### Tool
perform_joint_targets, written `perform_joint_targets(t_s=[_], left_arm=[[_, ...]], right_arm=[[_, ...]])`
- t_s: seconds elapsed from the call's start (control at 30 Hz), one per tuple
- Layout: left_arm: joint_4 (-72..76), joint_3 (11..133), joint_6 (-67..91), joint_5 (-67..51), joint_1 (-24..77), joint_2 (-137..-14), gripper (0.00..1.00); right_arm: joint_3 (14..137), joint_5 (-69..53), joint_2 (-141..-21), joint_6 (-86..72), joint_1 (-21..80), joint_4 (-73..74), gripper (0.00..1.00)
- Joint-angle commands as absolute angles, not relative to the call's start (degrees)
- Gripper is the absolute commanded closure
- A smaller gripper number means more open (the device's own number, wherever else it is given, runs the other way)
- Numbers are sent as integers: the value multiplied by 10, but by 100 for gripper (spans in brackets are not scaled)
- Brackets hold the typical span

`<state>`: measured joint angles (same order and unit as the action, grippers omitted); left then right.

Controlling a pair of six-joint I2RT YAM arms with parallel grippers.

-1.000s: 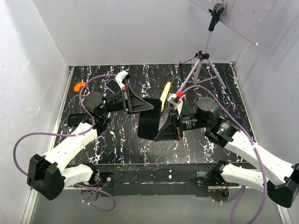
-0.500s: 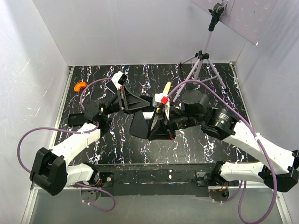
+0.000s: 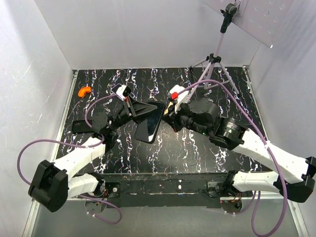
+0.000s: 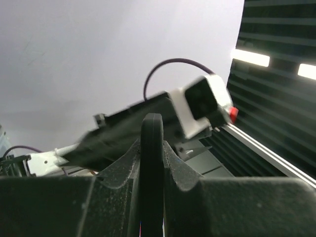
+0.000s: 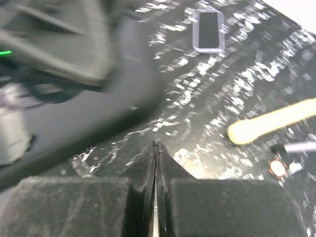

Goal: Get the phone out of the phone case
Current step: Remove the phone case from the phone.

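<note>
My left gripper [image 3: 148,108] is shut on the top edge of the phone case [image 3: 149,124], a thin black slab held tilted above the middle of the marbled table. In the left wrist view the case [image 4: 152,133] stands edge-on between the fingers [image 4: 118,170]. My right gripper [image 3: 168,112] is shut on nothing, just right of the case and off it; its tips [image 5: 156,144] meet over the table. The phone [image 5: 209,30], with a black screen and pale lavender rim, lies flat on the table apart from the case; it shows at the back, just behind my left gripper.
A cream-yellow stick [image 5: 276,121] lies beside my right gripper. A grey tripod [image 3: 213,69] stands at the back right. A small orange piece [image 3: 84,91] lies at the back left. White walls close in three sides of the table [image 3: 197,148].
My right gripper has left the case's right edge and swung toward the back of the table, now shut and empty. My left gripper has tilted and shifted the case a little to the left.
</note>
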<state>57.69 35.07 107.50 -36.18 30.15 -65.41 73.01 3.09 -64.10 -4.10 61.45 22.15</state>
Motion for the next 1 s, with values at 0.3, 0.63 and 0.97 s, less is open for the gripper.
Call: perform_joint_targets(t_s=[0.3, 0.63, 0.97], left_arm=[[531, 325, 980, -66, 308, -524, 100], [727, 334, 1003, 61, 334, -613, 100], [807, 350, 986, 88, 348, -674, 100]], right_arm=[[519, -199, -534, -348, 561, -96, 47], [517, -96, -606, -308, 615, -292, 32], [519, -15, -647, -322, 619, -384, 34]])
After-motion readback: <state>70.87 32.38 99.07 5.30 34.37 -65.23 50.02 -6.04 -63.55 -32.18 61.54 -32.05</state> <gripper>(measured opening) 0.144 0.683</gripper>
